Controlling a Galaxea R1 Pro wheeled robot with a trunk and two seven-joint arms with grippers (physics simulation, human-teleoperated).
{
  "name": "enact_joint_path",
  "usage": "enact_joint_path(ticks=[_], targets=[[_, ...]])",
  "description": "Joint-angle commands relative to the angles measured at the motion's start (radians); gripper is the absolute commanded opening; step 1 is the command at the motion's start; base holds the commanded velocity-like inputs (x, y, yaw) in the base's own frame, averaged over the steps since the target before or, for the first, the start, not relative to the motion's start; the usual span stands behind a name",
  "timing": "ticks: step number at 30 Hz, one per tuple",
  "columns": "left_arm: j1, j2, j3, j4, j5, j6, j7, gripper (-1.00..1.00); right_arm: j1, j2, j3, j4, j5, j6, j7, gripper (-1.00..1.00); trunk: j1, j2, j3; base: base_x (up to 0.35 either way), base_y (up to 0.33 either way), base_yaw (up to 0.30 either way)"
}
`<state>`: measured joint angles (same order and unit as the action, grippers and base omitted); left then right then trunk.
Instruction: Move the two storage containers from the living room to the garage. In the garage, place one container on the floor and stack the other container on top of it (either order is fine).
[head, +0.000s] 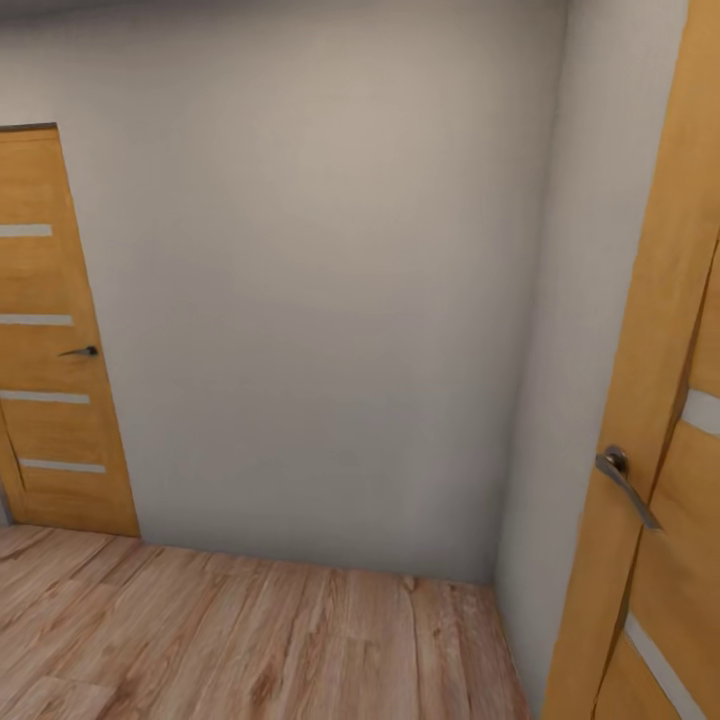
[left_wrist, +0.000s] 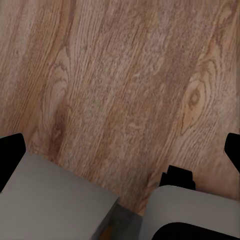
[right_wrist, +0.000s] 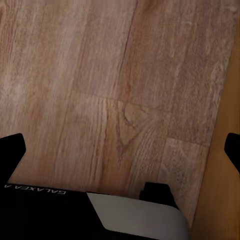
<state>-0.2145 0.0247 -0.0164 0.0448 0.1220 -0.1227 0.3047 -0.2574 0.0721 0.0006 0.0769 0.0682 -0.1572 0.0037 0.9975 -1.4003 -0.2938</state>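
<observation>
The robot stands in a corner of a room with pale wood planks underfoot, facing a bare white wall (head: 330, 280). A wooden door (head: 50, 340) with a dark handle (head: 80, 351) sits off to the left, and a second wooden door (head: 660, 420) with a grey lever (head: 625, 485) stands very close on the right. Both claws hang low over the plank floor (left_wrist: 125, 90), pointing down at it. The left claw (left_wrist: 122, 150) has its two dark fingertips (left_wrist: 11, 150) spread wide, with nothing between them but boards. The right claw (right_wrist: 122, 147) looks the same, its fingertips (right_wrist: 12, 147) wide apart and empty, with the orange edge of the near door just beside it. Neither orange box lies under or ahead of either claw, so I can't say which way they lie, how their long sides run, or which arm is nearer to them. My guess is the robot is on its way and must turn or drive on before any reach makes sense; the tight squeeze beside the right-hand door looks like the thing to watch.
</observation>
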Motion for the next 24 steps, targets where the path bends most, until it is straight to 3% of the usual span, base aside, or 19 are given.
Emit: enact_joint_path(ticks=[1,17,24], targets=[[-0.002,0.0,-0.002,0.004,0.01,-0.009,-0.001,1.0,-0.002,0.0,-0.001,0.004,0.008,-0.007,0.0,1.0,0.001,-0.001,-0.001,0.34,0.0,0.0],[-0.002,0.0,-0.002,0.004,0.01,-0.009,-0.001,1.0,-0.002,0.0,-0.001,0.004,0.007,-0.014,-0.001,1.0,0.001,-0.001,-0.001,0.34,0.0,0.005],[-0.002,0.0,-0.002,0.004,0.01,-0.009,-0.001,1.0,-0.002,0.0,-0.001,0.004,0.006,-0.015,-0.002,1.0,0.001,-0.001,-0.001,0.34,0.0,0.218]])
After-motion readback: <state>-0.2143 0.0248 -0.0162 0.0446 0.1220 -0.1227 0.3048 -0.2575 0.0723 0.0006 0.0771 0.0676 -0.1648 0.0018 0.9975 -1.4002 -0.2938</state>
